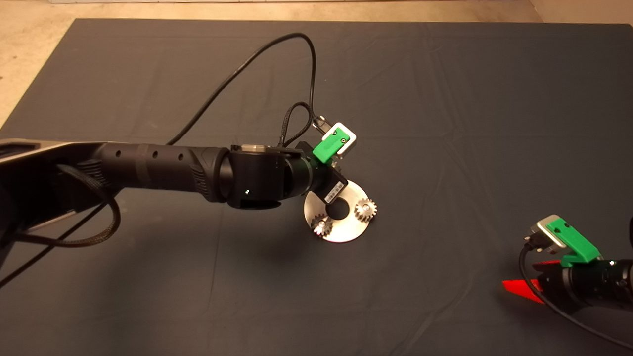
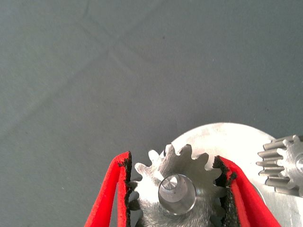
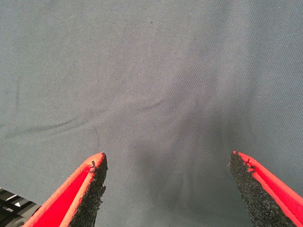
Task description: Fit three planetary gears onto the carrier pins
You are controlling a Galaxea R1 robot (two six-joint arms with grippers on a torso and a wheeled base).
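Observation:
The shiny silver disc (image 1: 346,228) lies mid-mat with two planetary gears (image 1: 366,209) (image 1: 321,226) seated on carrier pins. My left arm (image 1: 257,178) reaches over the disc's far edge and hides its fingers from above. In the left wrist view my left gripper (image 2: 173,159) is shut on a third planetary gear (image 2: 161,177). Both black pads press its teeth, and a carrier pin (image 2: 176,191) shows inside its centre hole. The gear is held above the disc (image 2: 227,142), with a neighbouring gear (image 2: 284,165) beside it. My right gripper (image 1: 531,277) is parked at the lower right, open over bare mat (image 3: 168,158).
Black cables (image 1: 296,74) loop up from the left wrist over the mat's far half. Dark mat surrounds the disc on all sides. Pale floor (image 1: 29,59) shows beyond the mat's far left corner.

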